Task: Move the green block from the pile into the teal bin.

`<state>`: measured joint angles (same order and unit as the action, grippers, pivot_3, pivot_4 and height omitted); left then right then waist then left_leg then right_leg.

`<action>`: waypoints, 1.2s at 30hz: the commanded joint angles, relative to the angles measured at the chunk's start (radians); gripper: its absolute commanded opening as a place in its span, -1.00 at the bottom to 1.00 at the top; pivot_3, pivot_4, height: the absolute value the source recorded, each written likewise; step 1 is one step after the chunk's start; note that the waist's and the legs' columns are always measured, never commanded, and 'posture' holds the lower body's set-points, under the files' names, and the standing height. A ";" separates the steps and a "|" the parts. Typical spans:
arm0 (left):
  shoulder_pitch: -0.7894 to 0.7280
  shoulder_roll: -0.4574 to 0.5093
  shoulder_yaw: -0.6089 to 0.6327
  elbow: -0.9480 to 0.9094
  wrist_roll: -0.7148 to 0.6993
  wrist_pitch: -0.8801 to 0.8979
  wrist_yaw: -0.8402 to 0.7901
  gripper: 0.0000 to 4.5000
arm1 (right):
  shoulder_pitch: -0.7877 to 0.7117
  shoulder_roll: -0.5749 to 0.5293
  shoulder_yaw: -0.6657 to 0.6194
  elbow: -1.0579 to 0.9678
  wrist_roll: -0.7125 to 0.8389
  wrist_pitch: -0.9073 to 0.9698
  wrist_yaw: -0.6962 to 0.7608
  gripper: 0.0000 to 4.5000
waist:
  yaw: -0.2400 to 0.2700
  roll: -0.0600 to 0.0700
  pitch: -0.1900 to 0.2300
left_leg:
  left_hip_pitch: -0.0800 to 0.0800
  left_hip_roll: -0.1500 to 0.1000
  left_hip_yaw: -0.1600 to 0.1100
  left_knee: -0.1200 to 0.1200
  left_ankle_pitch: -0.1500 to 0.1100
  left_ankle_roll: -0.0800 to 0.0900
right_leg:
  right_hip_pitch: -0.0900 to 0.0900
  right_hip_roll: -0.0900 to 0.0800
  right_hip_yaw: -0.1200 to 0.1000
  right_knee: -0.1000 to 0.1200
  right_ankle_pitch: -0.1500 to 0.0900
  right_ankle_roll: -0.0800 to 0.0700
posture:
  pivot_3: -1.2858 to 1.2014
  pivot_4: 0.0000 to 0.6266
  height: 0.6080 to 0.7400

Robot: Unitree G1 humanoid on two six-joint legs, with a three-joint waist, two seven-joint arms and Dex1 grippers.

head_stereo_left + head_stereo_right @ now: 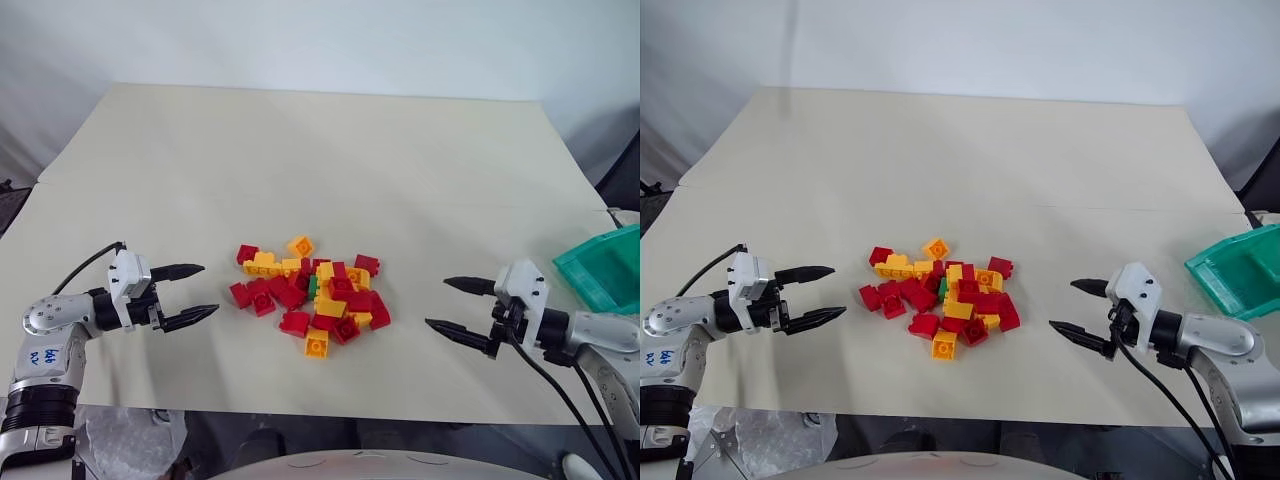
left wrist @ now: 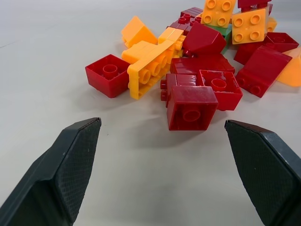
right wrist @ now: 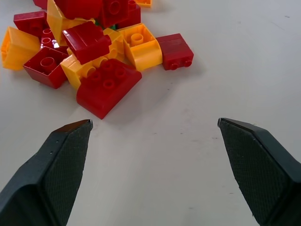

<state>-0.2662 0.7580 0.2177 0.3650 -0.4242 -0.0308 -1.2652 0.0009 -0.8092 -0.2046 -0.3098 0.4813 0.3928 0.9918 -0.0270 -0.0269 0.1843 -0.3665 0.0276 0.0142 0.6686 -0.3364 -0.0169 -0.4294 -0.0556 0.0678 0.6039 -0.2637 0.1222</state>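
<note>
The pile (image 1: pixel 310 295) of red and yellow-orange studded bricks lies mid-table. The green block (image 1: pixel 313 287) is wedged near its centre, mostly covered by neighbouring bricks; in the left wrist view just a green corner (image 2: pixel 225 32) peeks out at the far side of the heap. My left gripper (image 1: pixel 208 290) is open and empty, hovering just left of the pile and pointing at it. On the other side my right gripper (image 1: pixel 438 303) is open and empty, a short gap from the bricks. The teal bin (image 1: pixel 605 265) sits at the table's right edge, behind the right arm.
The cream table (image 1: pixel 320 160) stretches far behind the pile. Its front edge runs just below both grippers. A black cable (image 1: pixel 85 265) loops above the left wrist, and further cables (image 1: pixel 560 400) trail from the right wrist.
</note>
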 commanded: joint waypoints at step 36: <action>-0.079 -0.050 -0.009 -0.067 -0.099 0.064 -0.168 1.00 | -0.538 0.493 0.600 -0.048 0.110 0.552 -0.609 -1.00 | -0.003 0.000 0.000 | -0.005 -0.001 -0.004 0.004 0.002 -0.002 | -0.007 -0.004 -0.009 0.008 -0.002 -0.003 | 0.03 -0.52 1.00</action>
<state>-0.3424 0.7082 0.2029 0.2999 -0.5184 0.0436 -1.4322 -0.5298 -0.3229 0.3776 -0.3803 0.6338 0.9831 0.3689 -0.0300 -0.0273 0.1840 -0.3719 0.0265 0.0106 0.6728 -0.3344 -0.0186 -0.4368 -0.0591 0.0585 0.6124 -0.2654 0.1190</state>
